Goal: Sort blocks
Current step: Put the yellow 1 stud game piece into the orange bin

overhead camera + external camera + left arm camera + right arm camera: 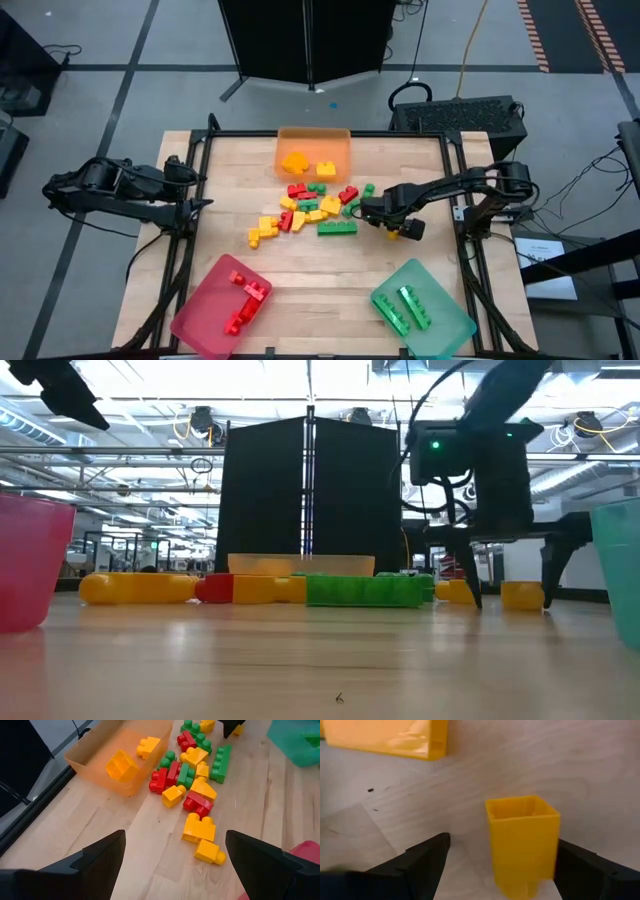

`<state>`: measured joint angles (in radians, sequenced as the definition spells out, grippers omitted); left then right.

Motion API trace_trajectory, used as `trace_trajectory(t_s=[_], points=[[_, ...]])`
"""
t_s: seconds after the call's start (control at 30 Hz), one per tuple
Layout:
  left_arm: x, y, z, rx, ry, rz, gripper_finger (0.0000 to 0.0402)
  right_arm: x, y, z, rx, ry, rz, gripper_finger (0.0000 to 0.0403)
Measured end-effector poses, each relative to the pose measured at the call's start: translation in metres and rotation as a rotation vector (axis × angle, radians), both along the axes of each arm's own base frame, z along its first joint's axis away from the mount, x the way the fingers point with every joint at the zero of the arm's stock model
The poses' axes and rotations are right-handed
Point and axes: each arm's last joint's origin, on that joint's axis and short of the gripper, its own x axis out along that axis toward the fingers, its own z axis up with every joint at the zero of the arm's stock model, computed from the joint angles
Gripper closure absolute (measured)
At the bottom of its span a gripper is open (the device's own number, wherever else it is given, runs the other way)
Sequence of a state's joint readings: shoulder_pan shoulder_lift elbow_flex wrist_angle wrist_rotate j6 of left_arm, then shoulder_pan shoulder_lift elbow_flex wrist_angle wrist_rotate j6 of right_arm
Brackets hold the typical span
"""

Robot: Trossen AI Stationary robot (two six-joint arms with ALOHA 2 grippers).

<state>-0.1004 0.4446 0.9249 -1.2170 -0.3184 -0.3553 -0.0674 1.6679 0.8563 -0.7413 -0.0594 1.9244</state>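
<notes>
Well, partly sorted: a few blocks already lie in the orange tray (340, 140), red tray (200, 315) and green tray (445, 325), but most of the blocks (310, 210) sit piled mid-table. The right gripper (395, 228) hangs open-fingered around a yellow block (522, 840). The left gripper (172, 865), open too, waits by the table's left edge. Bare wood between the trays leaves room.

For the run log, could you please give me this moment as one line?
right gripper: open, over yellow block on table | left gripper: open, waiting at left edge | pile unsorted
</notes>
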Motion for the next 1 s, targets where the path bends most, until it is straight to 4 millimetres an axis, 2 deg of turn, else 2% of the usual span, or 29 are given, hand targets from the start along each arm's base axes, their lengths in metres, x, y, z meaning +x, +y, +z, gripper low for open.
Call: trace_trajectory(t_s=[0.1, 0.2, 0.4, 0.57, 0.7, 0.8, 0.9, 1.0], points=[[0.0, 0.0, 0.0, 0.002, 0.0, -0.001, 0.0056, -0.001, -0.002, -0.003, 0.004, -0.009, -0.03, 0.0101], [0.0, 0.0, 0.0, 0.002, 0.0, -0.001, 0.0056, -0.002, -0.003, -0.003, 0.004, -0.004, -0.032, 0.0141], [0.0, 0.0, 0.0, 0.002, -0.001, -0.001, 0.0056, -0.002, -0.003, -0.004, -0.007, 0.0, -0.008, 0.0282], [0.0, 0.0, 0.0, -0.001, -0.004, 0.001, 0.0056, 0.003, -0.004, 0.0, -0.01, -0.019, 0.043, 0.0288], [0.0, 0.0, 0.0, -0.001, -0.004, 0.002, 0.0056, 0.013, -0.004, 0.01, -0.022, -0.043, 0.104, 0.0288], [0.0, 0.0, 0.0, -0.002, -0.004, 0.002, 0.0056, 0.037, -0.007, 0.034, -0.102, -0.163, 0.157, 0.0288], [0.0, 0.0, 0.0, -0.002, -0.004, 0.002, 0.0056, 0.058, -0.012, 0.067, -0.217, -0.266, 0.214, 0.0288], [0.0, 0.0, 0.0, -0.003, -0.005, 0.003, 0.0056, 0.077, -0.026, 0.103, -0.36, -0.361, 0.25, 0.0288]])
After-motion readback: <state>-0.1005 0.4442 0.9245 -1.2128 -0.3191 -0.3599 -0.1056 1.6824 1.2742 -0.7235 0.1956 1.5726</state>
